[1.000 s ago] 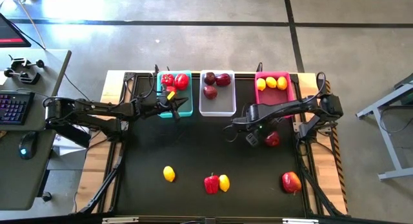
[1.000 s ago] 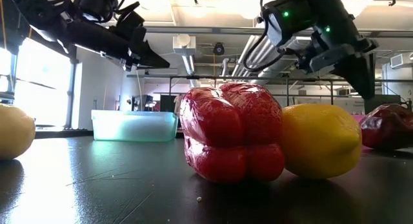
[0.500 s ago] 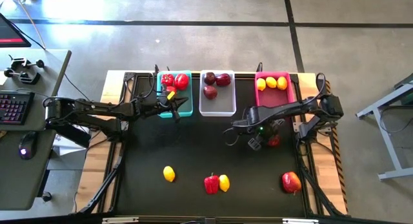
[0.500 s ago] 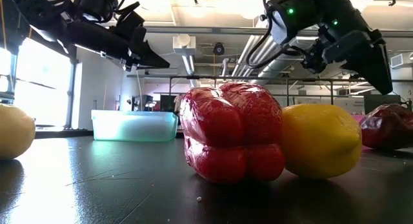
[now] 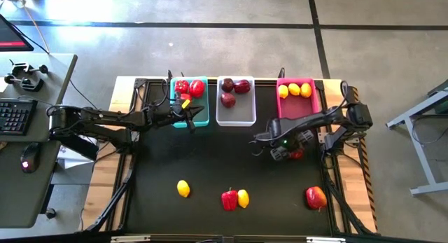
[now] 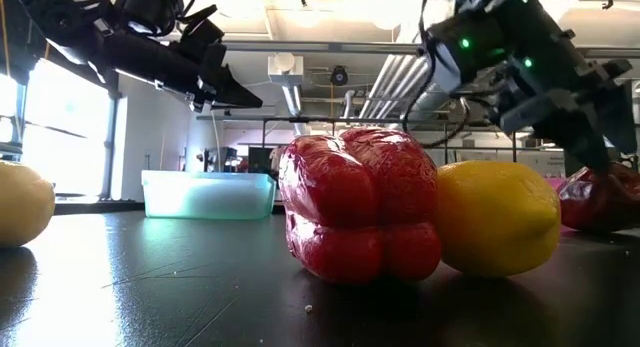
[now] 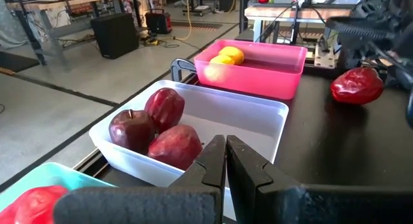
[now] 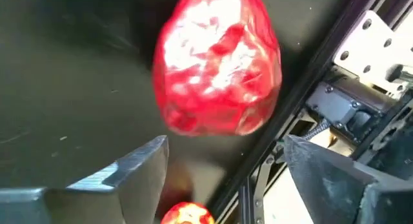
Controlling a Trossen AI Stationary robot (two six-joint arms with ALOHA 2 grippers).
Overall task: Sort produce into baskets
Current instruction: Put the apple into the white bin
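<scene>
A glossy red pepper (image 8: 216, 62) lies on the black table (image 5: 210, 159) right of centre (image 5: 298, 154). My right gripper (image 8: 226, 169) hangs open just above it and points steeply down, one finger on either side and clear of it (image 5: 283, 153). My left gripper (image 7: 226, 161) is shut and empty, held above the table beside the teal basket (image 5: 190, 101), which holds red peppers. The white basket (image 7: 258, 124) holds three maroon fruits. The pink basket (image 7: 271, 72) holds lemons.
Loose produce lies along the near side of the table: a lemon (image 5: 183, 188), a red pepper (image 5: 229, 199) touching another lemon (image 5: 243, 197), and a red-yellow fruit (image 5: 316, 197) near the right edge. The three baskets line the far edge. Bare table lies in the middle.
My right gripper has opened wide, rolled at the wrist and sunk a little toward the red pepper on the table. The pepper has stayed where it was. My left arm has kept still.
</scene>
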